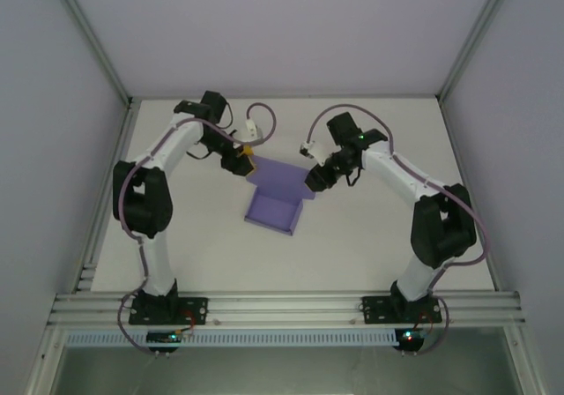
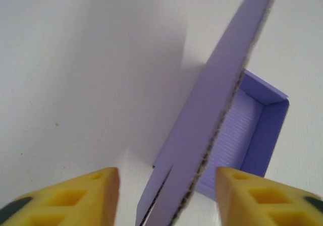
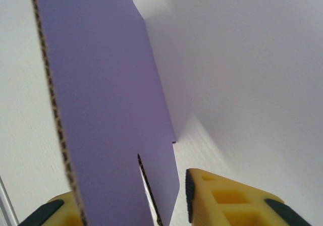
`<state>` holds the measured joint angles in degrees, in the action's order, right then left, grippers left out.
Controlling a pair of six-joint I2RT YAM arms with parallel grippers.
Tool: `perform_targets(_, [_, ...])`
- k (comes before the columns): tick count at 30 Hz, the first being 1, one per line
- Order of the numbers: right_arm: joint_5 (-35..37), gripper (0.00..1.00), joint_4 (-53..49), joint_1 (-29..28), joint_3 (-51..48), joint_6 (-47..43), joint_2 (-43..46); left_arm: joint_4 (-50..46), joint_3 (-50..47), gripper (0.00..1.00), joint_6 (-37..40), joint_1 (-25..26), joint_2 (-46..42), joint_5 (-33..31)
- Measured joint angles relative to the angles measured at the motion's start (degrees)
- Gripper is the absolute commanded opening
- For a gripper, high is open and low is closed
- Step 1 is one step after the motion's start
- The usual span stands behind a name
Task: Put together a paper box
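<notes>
- Top external view: paper box (image 1: 275,199) sits mid-table (image 1: 370,236), between the two arms. It is lilac card; the tray part is folded up with low walls, and one big flap (image 1: 284,176) is on the far side.
- Left wrist view: flap (image 2: 202,135) stands tilted and edge-on, corrugated edge showing. The tray (image 2: 262,130) is just beyond it, down on the table.
- Flap is probably lifted so it can fold over the tray as a lid; that is a judgement.
- At the flap's left corner, left gripper (image 1: 240,163): yellow fingers (image 2: 96,195) straddle the card at medium width, with a gap on both sides, so no pinch yet.
- At the flap's right corner, right gripper (image 1: 315,180): fingers (image 3: 227,198) sit narrow around the card, with a thin sliver of gap on one side. The other side is hidden by the card, but it doesn't grip yet.
- One gripper per corner likely stops the thin flap twisting during the fold.
- Slit (image 3: 146,185) is cut in the flap near the right fingers, likely for a tab.
</notes>
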<state>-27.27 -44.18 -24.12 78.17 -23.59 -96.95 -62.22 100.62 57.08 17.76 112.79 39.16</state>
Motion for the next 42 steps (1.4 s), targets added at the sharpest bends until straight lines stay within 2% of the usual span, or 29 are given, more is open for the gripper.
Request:
perform_targets(6, [-1.3, 0.3, -1.1, 0.9, 1.0, -1.4, -1.5, -4.2, 3.6, 0.39, 1.9, 0.0, 3.2, 0.3])
perform_targets(8, [-1.6, 0.27, -1.1, 1.0, 1.0, -1.8, -2.1, -5.0, 3.6, 0.37, 2.1, 0.0, 3.7, 0.2])
perform_targets(12, [-1.7, 0.2, -1.3, 1.0, 1.0, -2.6, -2.6, -5.7, 3.6, 0.17, 2.5, 0.0, 3.8, 0.3])
perform_targets(26, [-2.1, 0.24, -1.3, 0.8, 1.1, -3.3, -2.6, -5.1, 0.6, 0.23, 2.4, 0.0, 3.8, -2.8])
perform_targets(29, [-2.1, 0.24, -1.3, 0.6, 1.5, -3.5, -2.8, -5.0, -0.4, 0.17, 2.1, 0.0, 3.8, -3.3])
perform_targets(32, [-2.1, 0.24, -1.2, 0.3, 2.0, -3.9, -3.4, -4.7, -0.4, 0.0, 1.5, 0.0, 3.8, -3.7])
perform_targets(37, [-2.1, 0.22, -1.0, -0.2, 2.0, -4.4, -3.9, -4.6, -0.4, 0.0, 1.6, 0.0, 3.8, -4.1])
perform_targets(42, [-1.2, 0.02, -0.8, -1.4, 2.7, -4.3, -4.1, -3.6, -0.9, 0.0, 0.6, 0.0, 2.8, -4.7])
